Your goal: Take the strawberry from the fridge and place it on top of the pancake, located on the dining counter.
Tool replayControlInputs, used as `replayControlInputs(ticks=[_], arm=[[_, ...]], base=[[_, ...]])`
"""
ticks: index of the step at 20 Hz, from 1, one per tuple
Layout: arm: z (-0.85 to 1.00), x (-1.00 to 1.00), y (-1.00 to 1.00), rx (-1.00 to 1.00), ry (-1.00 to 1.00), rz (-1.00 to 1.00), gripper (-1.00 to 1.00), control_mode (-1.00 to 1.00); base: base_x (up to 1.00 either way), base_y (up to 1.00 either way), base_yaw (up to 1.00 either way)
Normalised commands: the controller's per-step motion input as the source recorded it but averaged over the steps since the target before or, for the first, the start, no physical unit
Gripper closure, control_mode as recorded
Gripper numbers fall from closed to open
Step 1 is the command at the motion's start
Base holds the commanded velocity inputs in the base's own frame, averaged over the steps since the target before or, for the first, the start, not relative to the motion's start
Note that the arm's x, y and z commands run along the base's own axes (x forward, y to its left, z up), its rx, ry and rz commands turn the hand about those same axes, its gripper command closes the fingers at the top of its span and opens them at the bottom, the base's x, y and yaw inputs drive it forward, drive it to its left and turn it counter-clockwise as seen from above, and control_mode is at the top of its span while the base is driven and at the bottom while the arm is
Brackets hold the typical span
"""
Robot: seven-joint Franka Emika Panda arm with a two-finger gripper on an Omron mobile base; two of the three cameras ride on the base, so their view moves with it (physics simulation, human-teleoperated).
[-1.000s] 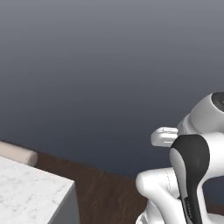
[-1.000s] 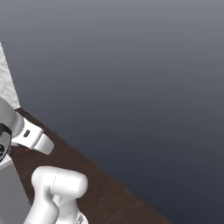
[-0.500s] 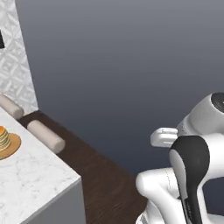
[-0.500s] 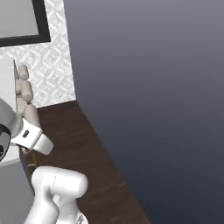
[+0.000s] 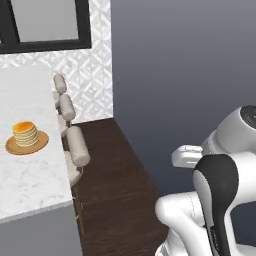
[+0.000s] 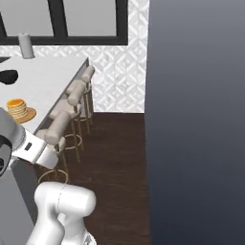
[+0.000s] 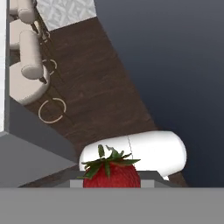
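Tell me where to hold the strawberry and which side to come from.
Hold the strawberry across its red body, below the leaves, with a finger on each flank. In the hand view it sits at the end effector with its green leafy crown pointing up in the picture, so the rounded sides are the gripping faces. Whether it is clamped cannot be told.

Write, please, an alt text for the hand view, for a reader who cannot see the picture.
A red strawberry with green leaves sits at the bottom centre, close to the camera. Behind it lies dark wooden floor, with beige round stools beside the grey side of the dining counter at the left and a dark grey wall at the right.
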Motion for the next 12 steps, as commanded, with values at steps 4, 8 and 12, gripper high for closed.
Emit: replayControlInputs(ticks=[4, 8, 12], arm=[[0.00, 0.00, 0.00, 0.00, 0.00, 0.00, 1.00, 1.00], [0.00, 0.00, 0.00, 0.00, 0.00, 0.00, 1.00, 1.00], [0.00, 0.00, 0.00, 0.00, 0.00, 0.00, 1.00, 1.00]], base=[[0.74, -0.68, 0.75], [0.74, -0.71, 0.70], [0.65, -0.84, 0.63]])
